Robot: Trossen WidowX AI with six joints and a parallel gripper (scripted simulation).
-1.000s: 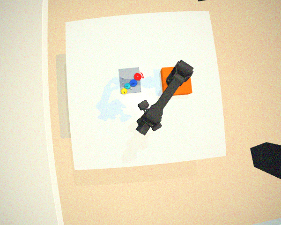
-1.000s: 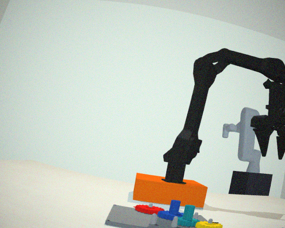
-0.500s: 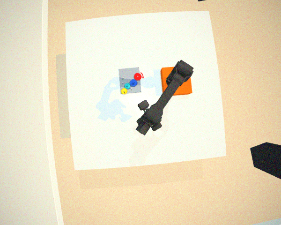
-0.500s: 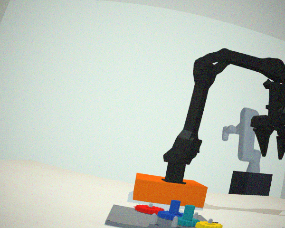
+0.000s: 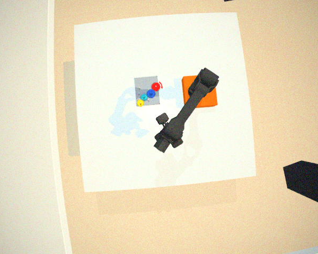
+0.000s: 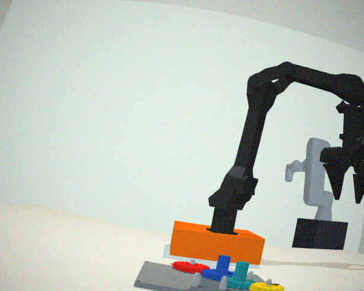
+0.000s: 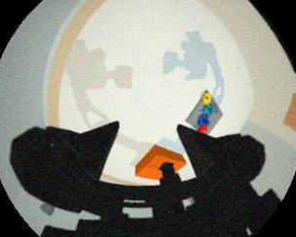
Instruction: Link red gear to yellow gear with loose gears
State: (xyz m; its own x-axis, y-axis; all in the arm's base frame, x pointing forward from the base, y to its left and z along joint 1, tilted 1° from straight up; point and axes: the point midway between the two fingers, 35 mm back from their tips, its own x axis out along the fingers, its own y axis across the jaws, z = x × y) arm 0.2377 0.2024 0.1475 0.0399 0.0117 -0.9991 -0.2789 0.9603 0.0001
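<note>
The black two-fingered gripper (image 6: 347,201) (image 7: 148,125) is hanging wide and empty, well apart from the grey rectangular board (image 5: 145,81) (image 6: 163,274) (image 7: 214,115). Blue (image 5: 151,93) (image 6: 216,274) (image 7: 203,119) and teal toothed gears (image 5: 144,97) (image 6: 239,283) (image 7: 208,110) are bridging red and yellow there, apparently leaving only the turn.
</note>
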